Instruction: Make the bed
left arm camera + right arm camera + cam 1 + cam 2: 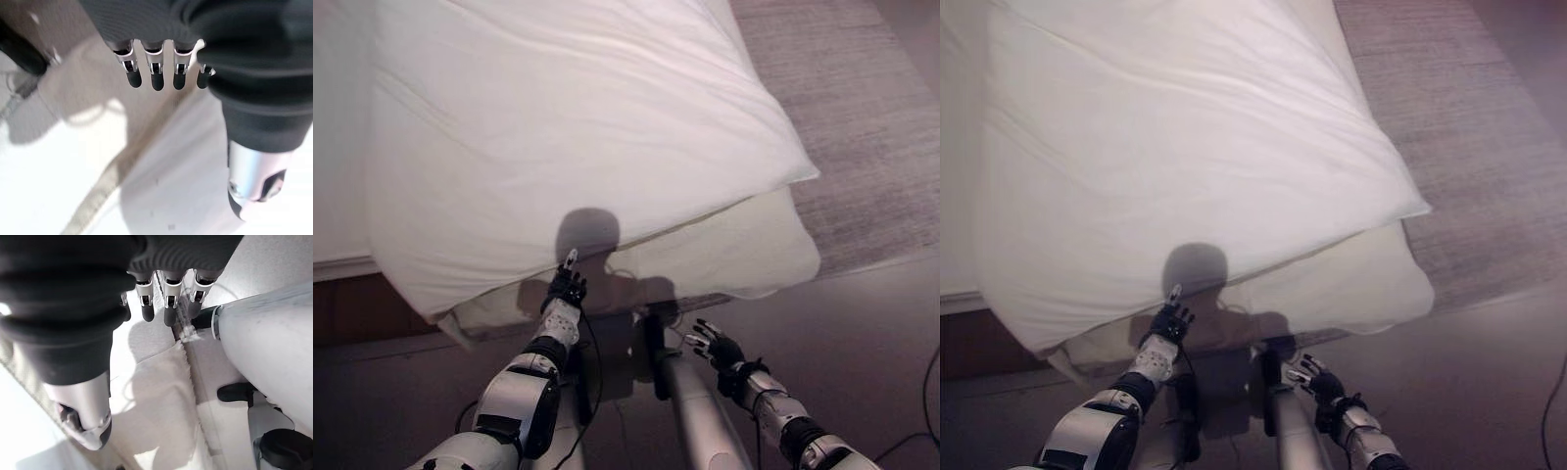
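The task's thing is the white, softly creased duvet spread over the bed, and its near hem, where it overhangs the cream mattress side, is the landmark for everything else. That hem runs as a long slanting line, lower toward the dark wooden bed frame and rising to the duvet's far corner, which juts out above the grey woven rug. The left hand is raised just below this hem, fingers straight and relaxed and holding nothing, their dark tips pointing up at the cloth; whether they touch it I cannot tell. The right hand hangs lower and farther from the hem, out over the dark floor, fingers loosely spread and empty. So the duvet lies ahead of and above both hands, its edge crossing the robot's front, and the left hand is clearly the nearer; my judgement is that the next reach belongs to it, along the hem rather than across it. The head views give the whole lie of the hem and the two hands against it. The left wrist view adds a tan seam or band running diagonally between pale cloth surfaces below the fingertips, and the right wrist view shows a frayed pale fabric edge under that hand, a detail lost from above.
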Controlling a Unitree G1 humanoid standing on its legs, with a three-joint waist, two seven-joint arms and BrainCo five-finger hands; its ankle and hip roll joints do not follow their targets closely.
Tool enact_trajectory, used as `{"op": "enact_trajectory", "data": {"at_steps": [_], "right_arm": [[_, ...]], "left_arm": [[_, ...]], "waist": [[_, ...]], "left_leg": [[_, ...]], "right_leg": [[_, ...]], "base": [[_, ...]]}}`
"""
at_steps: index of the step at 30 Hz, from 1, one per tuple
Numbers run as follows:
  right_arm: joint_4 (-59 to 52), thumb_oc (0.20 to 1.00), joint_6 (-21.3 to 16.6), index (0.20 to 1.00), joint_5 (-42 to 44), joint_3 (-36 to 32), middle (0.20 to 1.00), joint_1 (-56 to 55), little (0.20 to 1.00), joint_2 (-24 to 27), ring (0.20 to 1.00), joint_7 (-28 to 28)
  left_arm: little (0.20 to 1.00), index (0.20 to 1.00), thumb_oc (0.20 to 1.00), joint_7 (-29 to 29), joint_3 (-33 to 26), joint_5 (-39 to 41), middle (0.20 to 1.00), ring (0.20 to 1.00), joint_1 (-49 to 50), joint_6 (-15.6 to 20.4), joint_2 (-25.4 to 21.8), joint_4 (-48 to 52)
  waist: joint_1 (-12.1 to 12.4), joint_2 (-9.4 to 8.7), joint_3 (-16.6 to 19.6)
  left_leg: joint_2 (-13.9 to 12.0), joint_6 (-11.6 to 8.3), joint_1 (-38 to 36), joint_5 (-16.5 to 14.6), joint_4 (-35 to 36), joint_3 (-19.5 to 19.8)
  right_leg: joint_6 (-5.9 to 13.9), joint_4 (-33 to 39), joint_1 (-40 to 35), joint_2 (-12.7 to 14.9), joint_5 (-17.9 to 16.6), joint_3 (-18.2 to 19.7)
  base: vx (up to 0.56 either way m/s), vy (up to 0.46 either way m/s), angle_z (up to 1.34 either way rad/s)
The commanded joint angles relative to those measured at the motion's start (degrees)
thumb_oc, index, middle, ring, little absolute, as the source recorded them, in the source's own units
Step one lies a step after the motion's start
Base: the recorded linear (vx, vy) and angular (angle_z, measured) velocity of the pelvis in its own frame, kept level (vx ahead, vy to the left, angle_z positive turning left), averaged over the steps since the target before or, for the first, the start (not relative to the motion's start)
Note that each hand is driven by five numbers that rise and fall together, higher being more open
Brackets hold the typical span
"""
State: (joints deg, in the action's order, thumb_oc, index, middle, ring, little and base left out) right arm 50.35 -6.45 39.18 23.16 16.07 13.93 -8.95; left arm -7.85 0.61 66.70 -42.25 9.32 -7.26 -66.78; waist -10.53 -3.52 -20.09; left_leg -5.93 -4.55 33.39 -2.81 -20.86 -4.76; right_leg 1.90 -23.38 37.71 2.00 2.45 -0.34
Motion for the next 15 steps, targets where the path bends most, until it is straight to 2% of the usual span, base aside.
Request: {"op": "enact_trajectory", "data": {"at_steps": [1,2,9,15], "right_arm": [[-4.0,1.0,-0.8,1.0,2.4,2.1,1.0,-2.2,1.0,1.2,1.0,-0.4],[-4.9,1.0,-1.0,1.0,2.5,2.6,1.0,-2.5,1.0,1.2,1.0,-0.4],[-7.3,1.0,-1.5,1.0,2.8,3.7,1.0,-4.1,1.0,1.6,1.0,-0.3],[-7.1,1.0,-1.6,1.0,2.3,3.9,1.0,-4.9,1.0,1.4,1.0,0.1]], "left_arm": [[1.0,1.0,1.0,0.2,-3.0,3.1,1.0,1.0,-3.3,2.5,0.2,-0.7],[1.0,1.0,1.0,0.5,-4.1,4.8,1.0,1.0,-4.4,3.5,-0.2,0.1],[1.0,1.0,1.0,1.0,-6.0,5.9,1.0,1.0,-7.9,4.6,-3.5,-0.2],[1.0,1.0,1.0,0.6,-7.0,7.1,1.0,1.0,-10.0,6.4,-4.6,0.5]], "waist": [[-1.0,-0.05,3.7],[-1.4,-0.18,3.8],[-2.6,-0.38,4.4],[-2.7,-0.35,4.8]], "left_leg": [[-0.8,-1.12,4.7,-1.0,-3.8,0.5],[-1.0,-1.33,5.1,-1.1,-3.9,0.3],[-1.4,-1.79,6.2,-1.0,-3.9,0.1],[-1.6,-2.05,6.6,-0.9,-3.7,0.2]], "right_leg": [[4.2,0.7,1.4,1.7,-1.0,0.5],[4.17,0.7,2.0,1.5,-1.0,0.7],[3.99,1.5,2.7,0.9,-1.0,0.9],[3.93,1.9,3.1,0.9,-1.2,0.8]], "base": [[0.02,-0.006,-0.08],[0.02,-0.005,-0.05],[0.03,-0.014,-0.06],[0.01,0.0,0.0]]}}
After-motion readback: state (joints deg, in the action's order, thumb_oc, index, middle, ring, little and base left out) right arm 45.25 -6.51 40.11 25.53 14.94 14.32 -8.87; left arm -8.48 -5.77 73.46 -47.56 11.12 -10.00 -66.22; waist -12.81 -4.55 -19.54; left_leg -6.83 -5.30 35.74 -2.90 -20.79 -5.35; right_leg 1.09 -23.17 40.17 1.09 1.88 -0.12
